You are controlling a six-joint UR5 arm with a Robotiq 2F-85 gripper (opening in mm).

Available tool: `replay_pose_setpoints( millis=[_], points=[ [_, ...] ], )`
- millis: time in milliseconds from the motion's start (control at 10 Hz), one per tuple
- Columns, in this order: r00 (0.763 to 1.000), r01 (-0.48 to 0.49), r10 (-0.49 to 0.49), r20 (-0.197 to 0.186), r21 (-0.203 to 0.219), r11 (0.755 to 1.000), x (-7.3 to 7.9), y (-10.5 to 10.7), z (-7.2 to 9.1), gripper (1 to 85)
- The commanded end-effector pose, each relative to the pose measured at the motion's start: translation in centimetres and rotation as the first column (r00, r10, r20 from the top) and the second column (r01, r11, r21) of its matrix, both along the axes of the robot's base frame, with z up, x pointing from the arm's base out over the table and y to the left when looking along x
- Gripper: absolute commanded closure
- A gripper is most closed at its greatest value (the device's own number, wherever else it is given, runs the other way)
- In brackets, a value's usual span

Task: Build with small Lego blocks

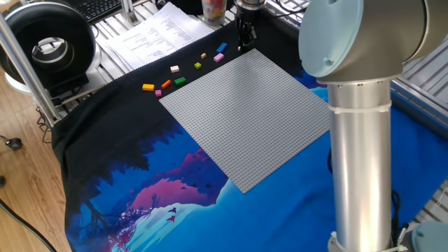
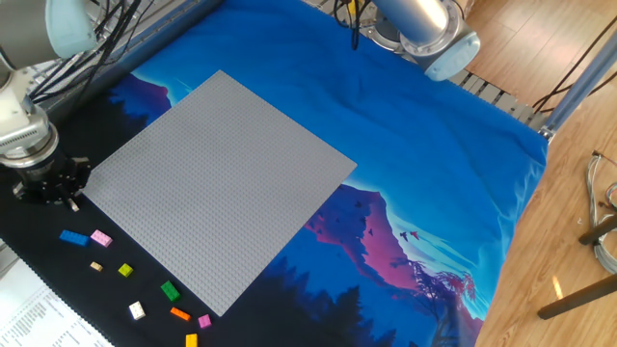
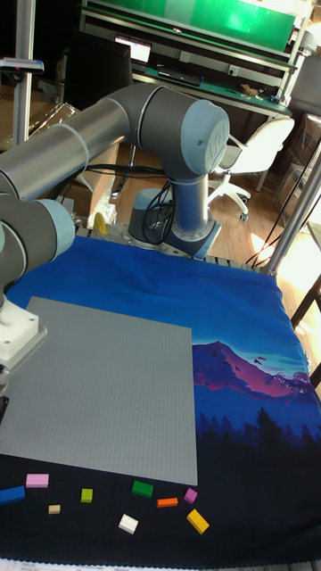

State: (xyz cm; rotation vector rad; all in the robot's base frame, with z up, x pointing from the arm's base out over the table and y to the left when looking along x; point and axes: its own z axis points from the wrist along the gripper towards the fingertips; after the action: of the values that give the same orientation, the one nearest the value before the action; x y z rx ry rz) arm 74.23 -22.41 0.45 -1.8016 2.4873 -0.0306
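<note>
In one fixed view, your gripper [image 1: 244,43] hangs at the top centre of the frame, its tips low over the black cloth just off the far corner of the grey baseplate [image 1: 245,115]. You cannot tell from here whether the fingers are spread or pressed together. The small Lego blocks lie scattered along the baseplate's upper-left edge: a blue block [image 1: 222,48] and a pink block [image 1: 218,57] nearest the gripper, then a lime block [image 1: 198,66], a white block [image 1: 174,69], a green block [image 1: 180,81] and an orange-yellow block [image 1: 148,87] toward the left. A sheet of printed paper [image 1: 157,35] sits above them.

In the other fixed view, your gripper [image 2: 53,188] appears at the left edge, down at the black cloth just beside the baseplate's [image 2: 222,183] left corner; its dark fingers are too small to read. The blocks trail across the lower left: blue [image 2: 73,237], pink [image 2: 101,238], lime [image 2: 125,271], green [image 2: 171,290] and white [image 2: 137,310], all apart from the baseplate.

In the tall fixed view, the arm fills the upper left and the gripper itself is cut off at the left edge. The blocks line the bottom of the frame below the baseplate [image 3: 98,384], from blue [image 3: 12,494] at the left to orange-yellow [image 3: 198,521] at the right.
</note>
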Motion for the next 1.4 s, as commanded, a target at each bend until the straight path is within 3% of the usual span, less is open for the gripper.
replay_pose_setpoints(
  millis=[0,400,600,1000,1300],
  points=[
    [0.999,0.029,-0.029,-0.018,0.022,0.999,-0.9,0.5,1.0,78.0],
    [0.998,0.047,-0.044,-0.053,0.057,0.997,-2.2,1.1,0.7,75.7],
    [0.997,0.051,-0.048,-0.059,0.055,0.997,-3.0,1.2,0.1,75.7],
    [0.996,-0.026,0.025,-0.084,-0.006,1.000,-4.6,-0.1,-0.3,72.3],
    [0.993,-0.093,0.088,-0.074,-0.061,0.994,-4.3,-1.2,0.8,71.0]
  ],
)
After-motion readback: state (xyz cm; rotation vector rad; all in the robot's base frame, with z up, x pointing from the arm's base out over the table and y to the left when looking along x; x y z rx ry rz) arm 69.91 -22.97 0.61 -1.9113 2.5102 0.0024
